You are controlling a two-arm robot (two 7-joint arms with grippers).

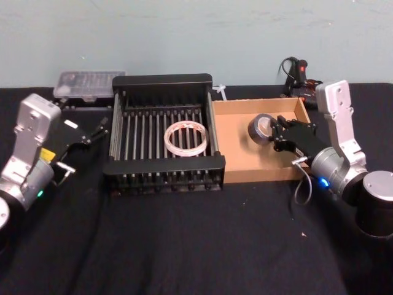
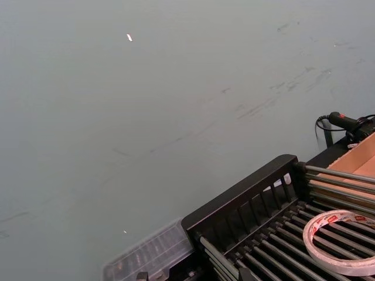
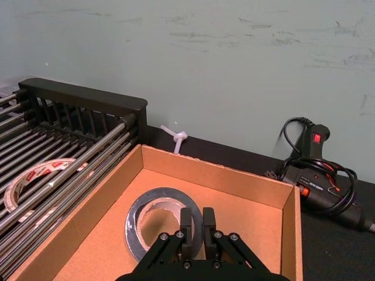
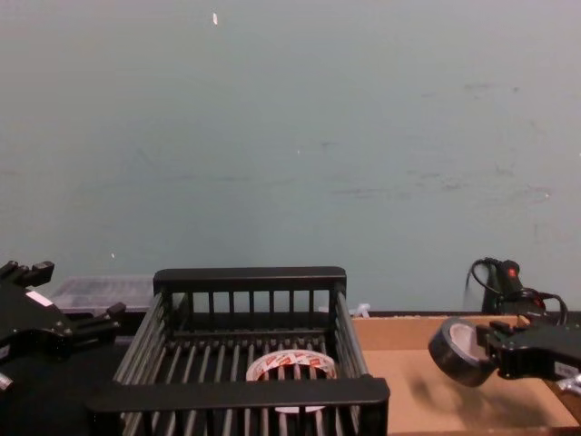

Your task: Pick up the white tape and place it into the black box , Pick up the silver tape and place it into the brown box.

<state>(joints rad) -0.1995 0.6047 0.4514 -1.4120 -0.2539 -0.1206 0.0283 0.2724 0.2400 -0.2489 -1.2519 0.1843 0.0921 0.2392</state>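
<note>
The right gripper (image 3: 193, 225) hides part of the silver tape (image 3: 153, 219), its fingers pinched on the roll's wall above the brown box (image 1: 236, 158). The white tape (image 1: 185, 137) lies flat in the black box (image 1: 164, 166). The left gripper (image 1: 83, 138), fingers spread and empty, hangs left of that crate.

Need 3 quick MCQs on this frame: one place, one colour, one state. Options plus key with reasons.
1. Where does the white tape roll with red marks lie?
A. on the slats of the black slatted plastic crate
B. in the cardboard tray
C. on the cloth

2. What colour is the print on that roll's ring face?
A. blue
B. red
C. green

3. What is the right pincer doing?
A. hanging open
B. shut on nothing
C. shut on the dull grey duct-tape roll over the tan cardboard tray

Key: 1 A, the head view shows it on the slats; 2 B, red marks show in the left wrist view; 3 C, the chest view shows the roll lifted in its grip.
</note>
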